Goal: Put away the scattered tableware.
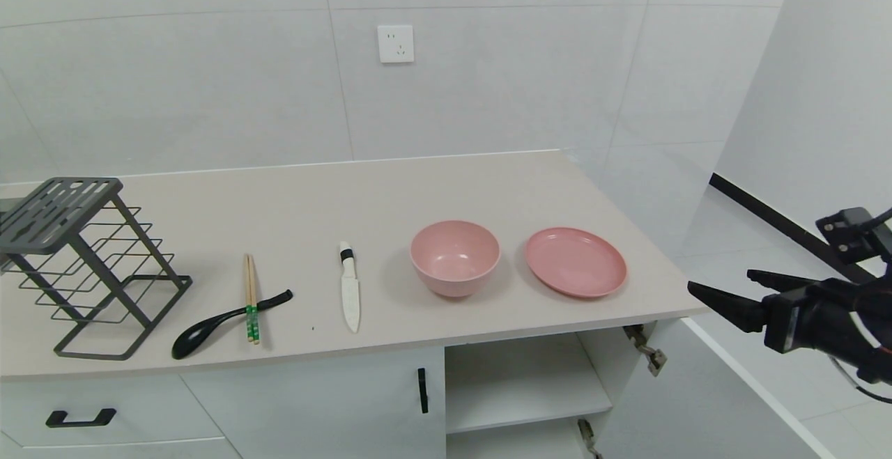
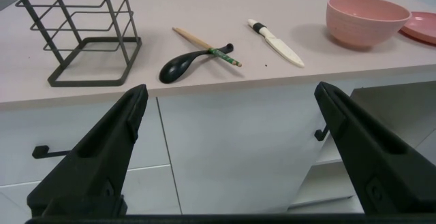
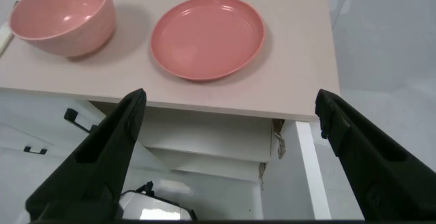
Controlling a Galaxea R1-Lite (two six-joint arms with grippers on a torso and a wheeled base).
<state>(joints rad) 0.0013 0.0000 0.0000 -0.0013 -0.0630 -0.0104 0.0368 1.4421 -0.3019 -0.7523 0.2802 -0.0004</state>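
Note:
On the beige counter [image 1: 348, 194] a pink bowl [image 1: 454, 257] stands next to a pink plate [image 1: 575, 261] on its right. Left of the bowl lie a white knife [image 1: 349, 295], a pair of chopsticks [image 1: 251, 299] and a black spoon [image 1: 223, 320] whose handle passes under the chopsticks. My right gripper [image 1: 721, 285] hangs open off the counter's right end, level with the plate [image 3: 206, 37] and bowl [image 3: 61, 16], holding nothing. My left gripper [image 2: 231, 94] is open and empty in front of the cabinet, facing the spoon [image 2: 184, 64] and knife [image 2: 276, 41].
A dark wire rack [image 1: 83, 264] stands at the counter's left end. Under the plate a cabinet stands open, showing a white shelf [image 1: 523, 382]; its door [image 1: 697, 403] swings out to the right. A drawer handle [image 1: 80, 417] sits at lower left.

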